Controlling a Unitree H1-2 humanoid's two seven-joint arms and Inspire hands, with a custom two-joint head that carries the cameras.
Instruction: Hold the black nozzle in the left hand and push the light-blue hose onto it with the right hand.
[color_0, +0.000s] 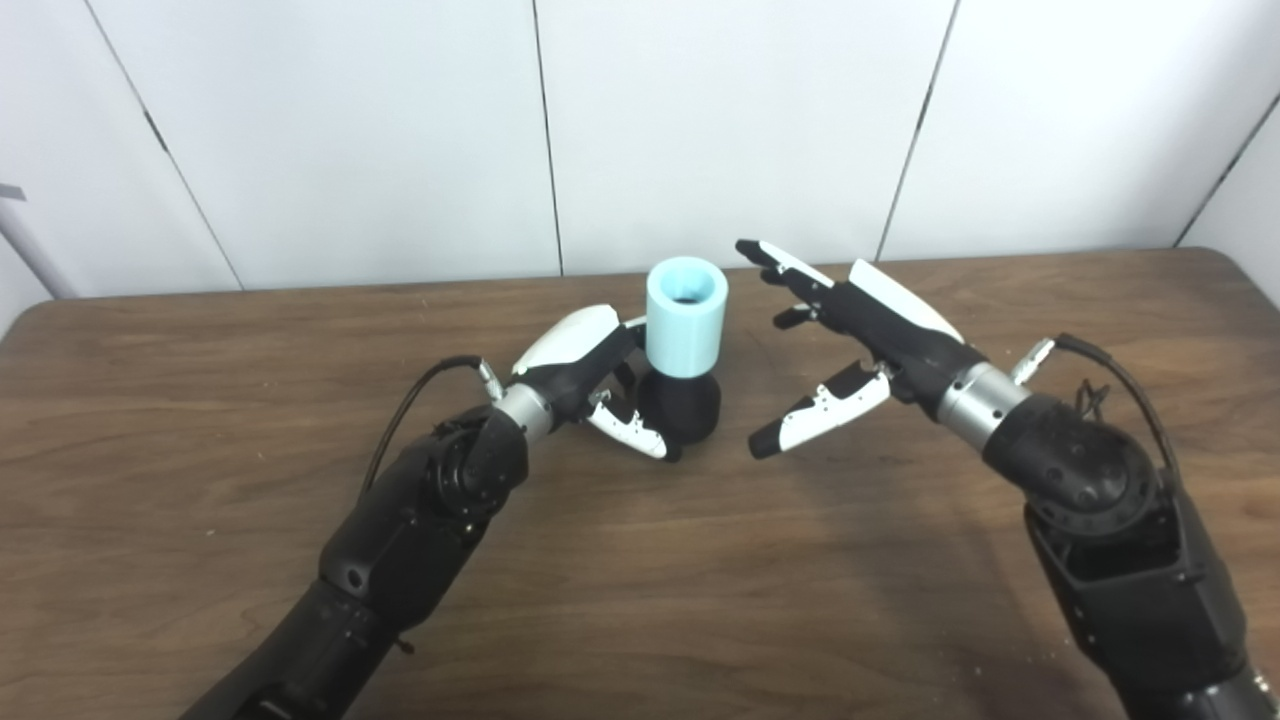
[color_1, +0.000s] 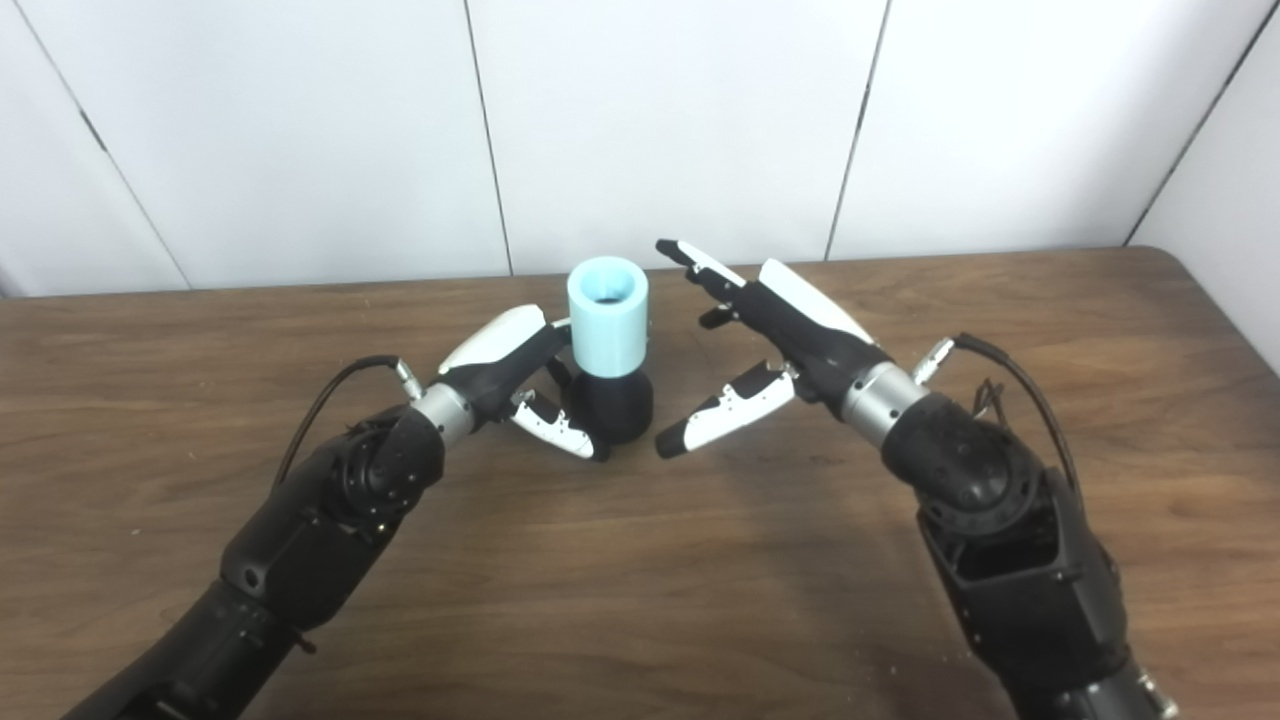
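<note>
White wall panels (color_0: 700, 120) back a brown wood table (color_0: 640, 560) in the left eye view. Upright at centre, the light-blue hose (color_0: 686, 318) sits atop the black nozzle (color_0: 685, 405), which the left hand (color_0: 590, 375) clasps from nine o'clock.

From the right eye, the right hand (color_1: 765, 350) at three o'clock is spread, holding nothing, apart from the hose.

Left hand (color_0: 590, 375): fingers go behind nozzle (color_0: 682, 405), tips hidden. Nozzle top covered by blue hose (color_0: 686, 318); how far in, can't tell. Hose bore dark, inside unclear. Both arms cut off at bottom edge. Table (color_0: 200, 420) cut off at sides and bottom.
</note>
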